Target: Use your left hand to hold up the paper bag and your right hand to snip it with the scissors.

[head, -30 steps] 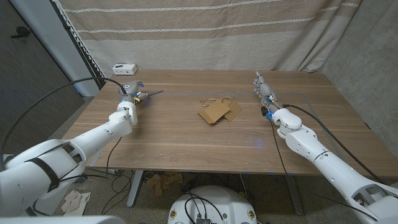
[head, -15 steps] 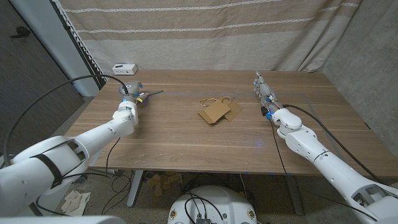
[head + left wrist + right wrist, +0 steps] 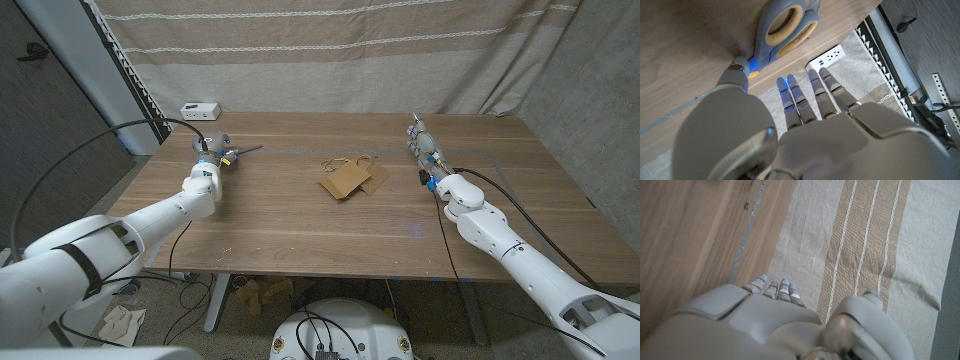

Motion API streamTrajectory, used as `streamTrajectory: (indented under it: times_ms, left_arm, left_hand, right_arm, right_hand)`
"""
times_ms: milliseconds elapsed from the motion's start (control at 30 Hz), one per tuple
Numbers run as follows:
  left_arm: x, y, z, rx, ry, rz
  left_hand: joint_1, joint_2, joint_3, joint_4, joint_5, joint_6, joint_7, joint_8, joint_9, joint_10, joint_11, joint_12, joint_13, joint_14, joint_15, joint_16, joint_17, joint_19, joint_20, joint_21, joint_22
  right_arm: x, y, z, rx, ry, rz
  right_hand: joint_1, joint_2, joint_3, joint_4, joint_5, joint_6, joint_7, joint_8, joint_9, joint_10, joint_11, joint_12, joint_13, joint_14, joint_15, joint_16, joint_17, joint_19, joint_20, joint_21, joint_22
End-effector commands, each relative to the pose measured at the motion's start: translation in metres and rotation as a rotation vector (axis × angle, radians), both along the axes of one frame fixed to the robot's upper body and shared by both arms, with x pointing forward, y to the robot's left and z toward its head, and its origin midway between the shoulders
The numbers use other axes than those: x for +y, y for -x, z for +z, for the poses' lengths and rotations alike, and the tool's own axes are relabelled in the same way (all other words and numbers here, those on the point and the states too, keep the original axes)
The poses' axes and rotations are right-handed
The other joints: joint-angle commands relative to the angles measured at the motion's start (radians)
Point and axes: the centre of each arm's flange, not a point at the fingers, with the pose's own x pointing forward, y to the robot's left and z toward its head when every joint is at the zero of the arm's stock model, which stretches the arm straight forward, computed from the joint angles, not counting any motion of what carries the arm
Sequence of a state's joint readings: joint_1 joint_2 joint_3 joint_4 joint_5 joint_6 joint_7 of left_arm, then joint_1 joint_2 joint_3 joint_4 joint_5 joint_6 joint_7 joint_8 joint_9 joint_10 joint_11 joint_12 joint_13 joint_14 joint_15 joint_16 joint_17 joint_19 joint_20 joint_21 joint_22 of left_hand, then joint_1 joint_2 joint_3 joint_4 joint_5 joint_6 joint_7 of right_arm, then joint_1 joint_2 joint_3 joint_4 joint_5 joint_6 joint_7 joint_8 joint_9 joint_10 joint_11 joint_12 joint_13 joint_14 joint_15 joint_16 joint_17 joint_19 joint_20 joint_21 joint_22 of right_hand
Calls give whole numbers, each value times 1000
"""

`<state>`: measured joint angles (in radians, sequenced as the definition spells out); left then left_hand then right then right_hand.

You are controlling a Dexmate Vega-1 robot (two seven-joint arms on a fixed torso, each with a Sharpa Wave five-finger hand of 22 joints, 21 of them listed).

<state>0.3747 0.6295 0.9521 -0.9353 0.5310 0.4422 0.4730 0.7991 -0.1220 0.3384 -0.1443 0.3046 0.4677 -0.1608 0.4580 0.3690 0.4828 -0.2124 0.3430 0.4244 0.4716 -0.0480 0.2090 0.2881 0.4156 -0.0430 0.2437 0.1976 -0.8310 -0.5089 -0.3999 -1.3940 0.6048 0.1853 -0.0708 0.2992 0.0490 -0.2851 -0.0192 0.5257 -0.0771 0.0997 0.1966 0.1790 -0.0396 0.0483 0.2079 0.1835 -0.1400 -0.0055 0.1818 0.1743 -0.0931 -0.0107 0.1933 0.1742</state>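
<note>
The brown paper bag (image 3: 348,178) lies flat at the middle of the table, its handles toward the far side. The scissors (image 3: 238,152), with a grey-blue handle (image 3: 785,27) lined in yellow, lie near the table's far left corner. My left hand (image 3: 210,150) stands right beside the handle with its fingers (image 3: 812,95) stretched straight above the table top; its thumb tip (image 3: 738,71) touches the handle, and it holds nothing. My right hand (image 3: 425,147) stands at the far right of the table, fingers (image 3: 772,288) straight and empty, well away from the bag.
A white power strip (image 3: 200,108) sits just beyond the far left corner, also seen as a power strip (image 3: 830,56) in the left wrist view. A striped curtain (image 3: 330,50) hangs behind the wooden table (image 3: 320,230). Cables trail from both arms.
My left hand has sunk slightly and turned a little beside the scissors. The right arm, the bag and the scissors have stayed in place.
</note>
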Motion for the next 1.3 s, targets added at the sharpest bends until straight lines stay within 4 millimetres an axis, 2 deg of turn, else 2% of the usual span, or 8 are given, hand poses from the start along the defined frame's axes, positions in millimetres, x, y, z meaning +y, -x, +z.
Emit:
streamTrajectory:
  times_ms: [33, 367, 567, 700, 1000, 1300]
  left_arm:
    - [1, -2, -3, 14, -5, -13]
    - [1, -8, -6, 57, 24, -19]
    - [1, -10, -9, 65, 44, -29]
    - [0, -10, -13, 80, 75, -34]
    - [0, -11, -29, 115, 122, -48]
    - [6, -13, -33, 167, 143, -49]
  left_hand:
    - [-12, -9, -3, 7, 2, 21, -2, 7, -3, 15, 0, -3, 4, 12, -169, 4, 4, 2, -103, -1, 4]
    - [-21, -15, -7, 8, 6, -7, 1, -8, -10, 1, 1, -13, 3, 4, -168, 2, 2, 8, -96, 1, 3]
    - [-27, -22, -12, 7, 9, -10, -9, -12, -15, 16, 0, -10, 3, 19, -164, 6, -3, 27, -83, 7, 1]
    - [-29, -27, -15, 5, 13, -44, -9, -29, -19, 10, -1, -14, 4, 32, -156, 6, -12, 40, -77, 10, 0]
    - [-32, -27, -17, 5, 17, -49, 2, -33, -21, 19, -1, -10, 7, 53, -164, 7, -23, 58, -87, 14, -2]
    - [-37, -24, -18, 7, 21, -51, 8, -35, -22, 31, 2, -2, 11, 95, -167, 14, -34, 72, -89, 17, -2]
  right_arm:
    - [3, -2, 2, -1, 5, 10]
    - [2, -1, 2, 6, 6, 5]
    - [1, -1, 3, 7, 6, 3]
    - [2, -2, 3, 7, 5, 5]
    - [2, -3, 5, 13, 12, 3]
    - [4, -4, 6, 14, 16, 8]
  right_hand:
    - [4, 9, -3, -5, 5, -6, 2, -3, 5, -9, -1, 3, 3, -6, 0, -3, 3, -8, 1, -1, 5]
    - [4, 9, -4, -5, 4, -6, 1, -3, 5, -10, -2, 3, 3, -6, 0, -2, 3, -9, 2, -1, 5]
    - [4, 11, -4, -4, 4, -6, 0, -3, 5, -9, -3, 4, 3, -6, 0, -2, 3, -9, 2, -1, 5]
    - [4, 12, -4, -4, 4, -6, 0, -3, 5, -10, -4, 3, 3, -6, 0, -2, 3, -9, 2, -1, 5]
    - [3, 12, -4, -4, 4, -7, 0, -3, 5, -10, -3, 4, 3, -6, 0, -1, 3, -9, 2, 0, 5]
    - [3, 13, -4, -3, 4, -7, 0, -3, 5, -9, -3, 4, 3, -7, -1, -1, 3, -9, 3, 0, 5]
